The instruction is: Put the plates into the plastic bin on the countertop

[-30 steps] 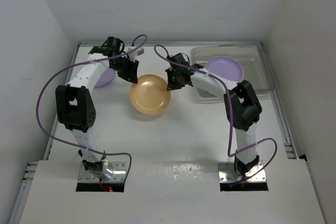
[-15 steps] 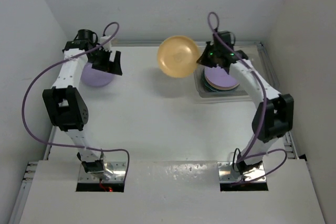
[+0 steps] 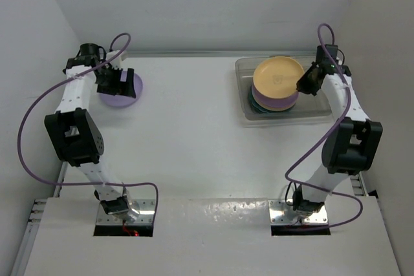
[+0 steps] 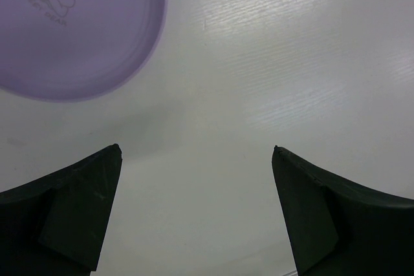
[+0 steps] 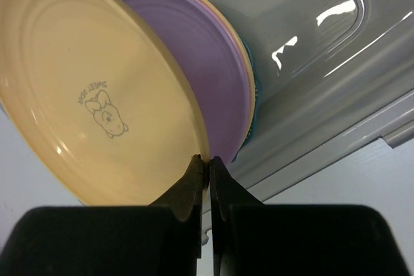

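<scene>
Yellow-orange plate (image 5: pixel 97 95) pinched by right gripper (image 5: pixel 208 163) (tilted), over binned stack (image 5: pixel 217 85)

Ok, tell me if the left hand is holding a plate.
No: the left hand is open and empty, the lavender plate lying apart from it.

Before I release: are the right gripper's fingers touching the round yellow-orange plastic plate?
Touching. The right wrist view shows the right gripper shut, its fingers pinching the rim of the round yellow-orange plastic plate with no gap.
</scene>
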